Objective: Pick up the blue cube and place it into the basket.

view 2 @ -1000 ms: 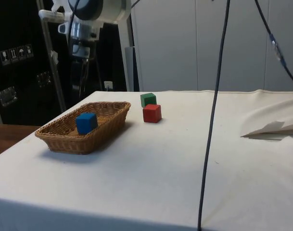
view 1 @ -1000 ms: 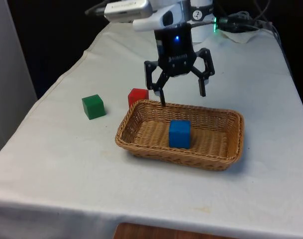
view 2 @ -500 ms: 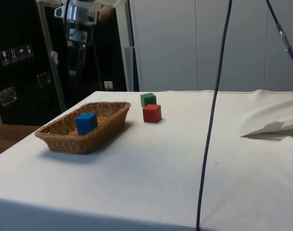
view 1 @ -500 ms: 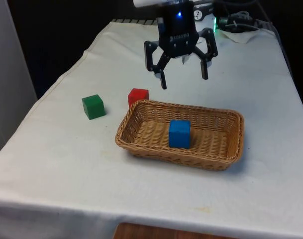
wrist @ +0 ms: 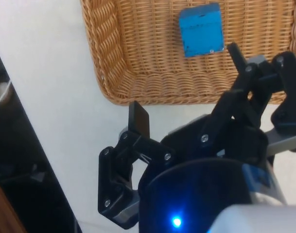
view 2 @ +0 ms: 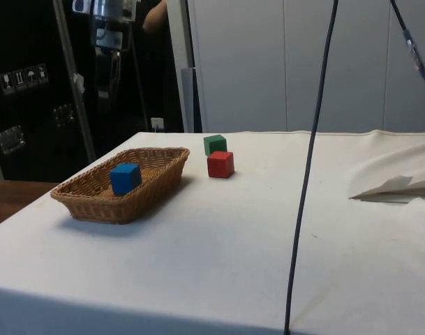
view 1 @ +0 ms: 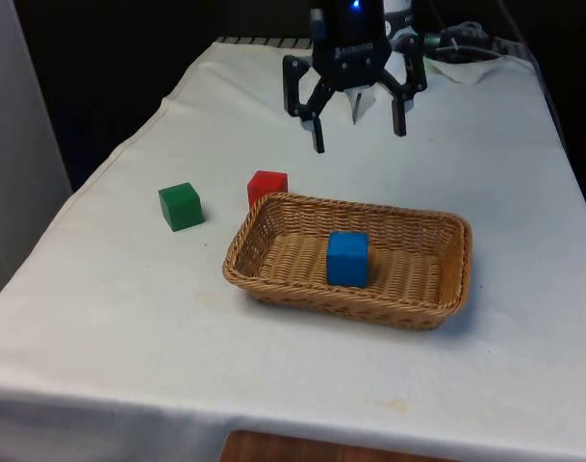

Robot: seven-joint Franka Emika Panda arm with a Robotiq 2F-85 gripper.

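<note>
One blue cube (view 1: 347,258) is being carried by the basket (view 1: 264,274) on the bench (view 1: 129,318), below the tool (view 1: 359,134). The tool is being held high above the basket, spread wide and gripping nothing.

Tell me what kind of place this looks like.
Probably a robot lab bench: a gripper hangs open above a cloth-covered table, with a wicker basket holding a blue cube.

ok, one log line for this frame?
blue cube: in wicker basket, released | tool: open, empty, above basket | red cube, green cube: on cloth
</note>
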